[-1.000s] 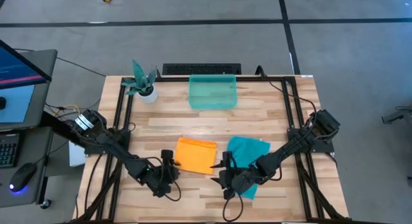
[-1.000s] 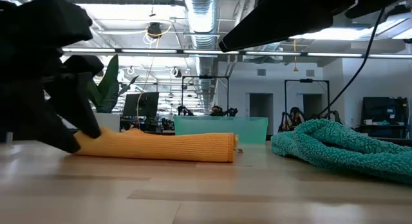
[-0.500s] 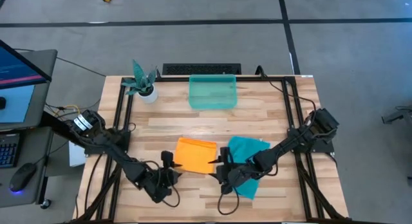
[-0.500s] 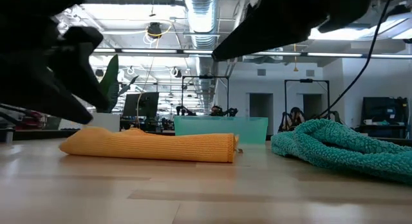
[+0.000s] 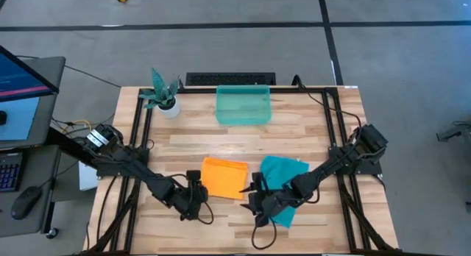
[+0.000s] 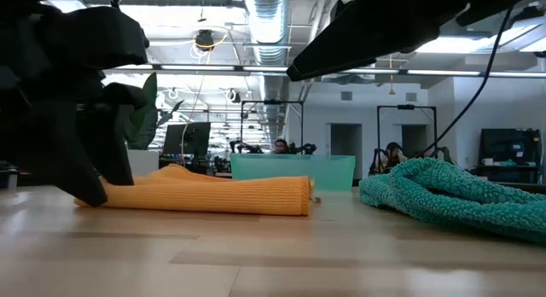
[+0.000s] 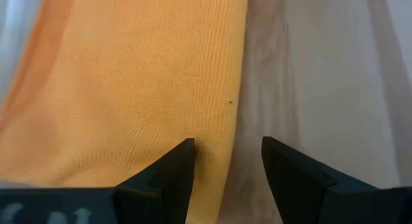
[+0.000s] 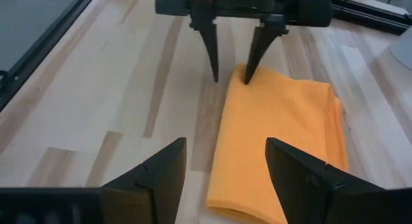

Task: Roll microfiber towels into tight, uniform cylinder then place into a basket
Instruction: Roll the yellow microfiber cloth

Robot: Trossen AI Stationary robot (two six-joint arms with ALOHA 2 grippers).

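Dark plastic fingers first: the left claw (image 5: 195, 199) sits low at the near-left corner of the orange towel (image 5: 224, 177), fingers spread, one tip on the cloth edge & the other over bare wood, w/ nothing pinched. Seen from the right wrist cam, that same left claw (image 8: 230, 73) points down at the towel's far corner. The right claw (image 5: 255, 195) hovers just off the towel's right edge, fingers spread wide too, empty, its arm lying across the teal towel (image 5: 283, 179).

The orange towel lies flat, folded into a neat rectangle, front-centre of the counter (image 5: 309, 131). The teal one is a rumpled heap just beside it on the right, w/ a strip of bare wood between them. The basket (image 5: 243, 105), translucent teal-green, stands at the back-centre, well apart from both cloths. Potted plant (image 5: 163, 96) at the back-left corner.

Counter is pale butcher-block wood w/ a black rail frame round the sides. Floor is grey w/ dark tape lines. A desk w/ a monitor (image 5: 22, 72), keyboard & mouse stands off to the left. At counter level the room behind is an open workshop: ceiling ducts (image 6: 264, 15), strip lights, black frames, doors at the back.
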